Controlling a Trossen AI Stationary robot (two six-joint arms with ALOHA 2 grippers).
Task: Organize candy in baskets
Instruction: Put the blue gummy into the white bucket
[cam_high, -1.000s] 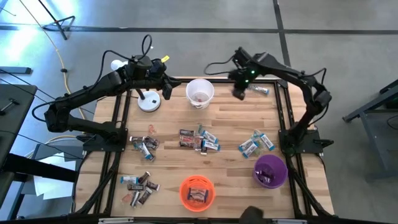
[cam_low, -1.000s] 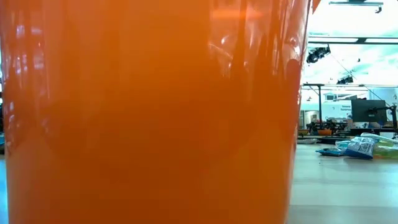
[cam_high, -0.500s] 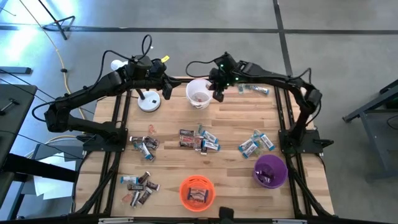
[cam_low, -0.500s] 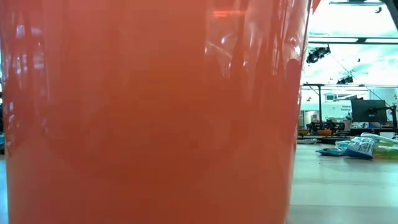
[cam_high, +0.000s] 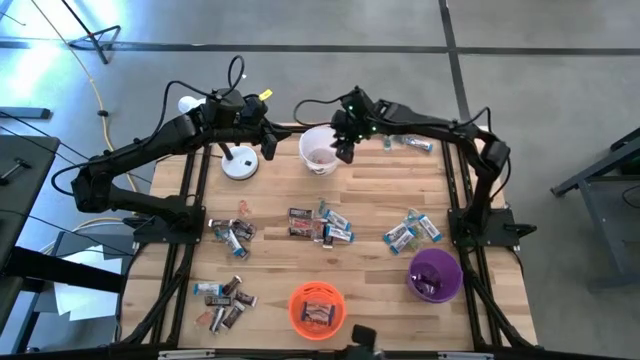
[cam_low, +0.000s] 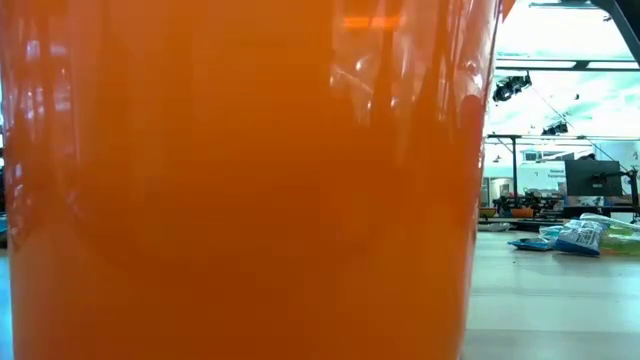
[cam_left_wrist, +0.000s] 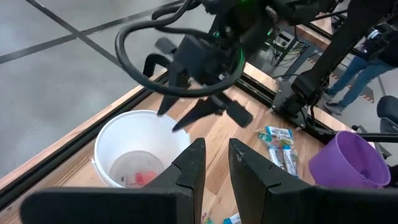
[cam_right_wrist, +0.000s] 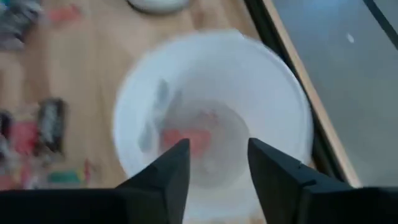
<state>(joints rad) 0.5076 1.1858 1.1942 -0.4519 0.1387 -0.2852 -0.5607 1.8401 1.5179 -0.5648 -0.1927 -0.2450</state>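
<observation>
Three baskets already hold some candy, so by my reading the sorting is under way but far from finished: the white basket (cam_high: 320, 150) at the far edge has reddish pieces in its bottom, the orange basket (cam_high: 317, 307) at the near edge holds a few dark bars, and the purple basket (cam_high: 435, 274) by the right arm's base has something dark inside. Much candy lies loose on the table (cam_high: 370, 210): a dark-and-blue cluster (cam_high: 320, 225) in the middle, blue-silver pieces (cam_high: 412, 231) just beyond the purple basket, dark bars (cam_high: 230, 235) on the left side, a mixed pile (cam_high: 224, 300) near the left front corner, and a few silvery pieces (cam_high: 410, 145) at the far right edge. The right gripper (cam_high: 344, 146) hangs over the white basket's rim, its fingers spread apart with nothing between them. The left gripper (cam_high: 267, 143) waits beside the white lamp base (cam_high: 240, 162), its fingers a narrow gap apart and empty. Light wooden planks in a black frame make up the table; around it is a grey concrete floor with cables, and the low view is mostly filled by the orange basket's wall, with a bright workshop behind.
</observation>
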